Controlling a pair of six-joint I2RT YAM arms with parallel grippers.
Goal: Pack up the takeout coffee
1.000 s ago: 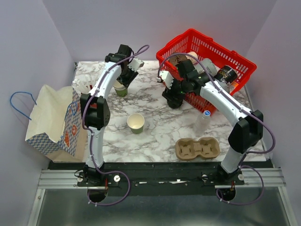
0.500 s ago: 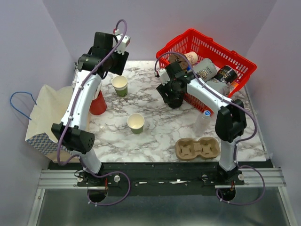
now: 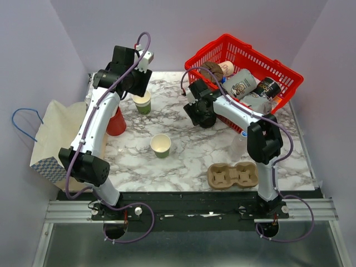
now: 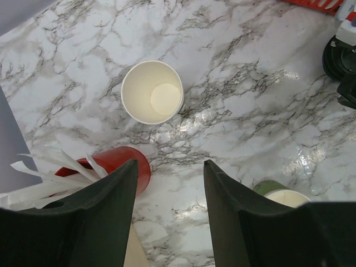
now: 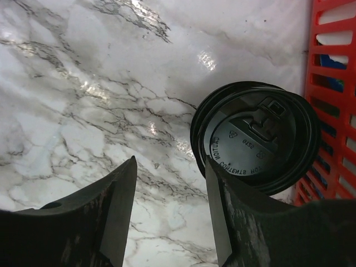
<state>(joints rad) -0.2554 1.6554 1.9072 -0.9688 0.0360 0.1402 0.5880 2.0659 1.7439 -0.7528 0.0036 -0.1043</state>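
Two olive-green paper cups, cream inside, stand without lids on the marble table: one at the back and one in the middle. I cannot tell which is the takeout coffee. A round black lid lies by the red basket and shows clearly in the right wrist view. My left gripper hovers open and empty above the back cup; the middle cup lies to its right. My right gripper is open, and its right finger stands beside the lid.
A red cup holding white paper strips stands left of the cups. A red basket with cans sits at the back right. A cardboard cup carrier and a clear bottle sit front right. A paper bag lies at the left.
My left gripper has lifted away from the back olive cup, which stays on the table, and that arm's elbow swung left. My right gripper shifted slightly left by the lid.
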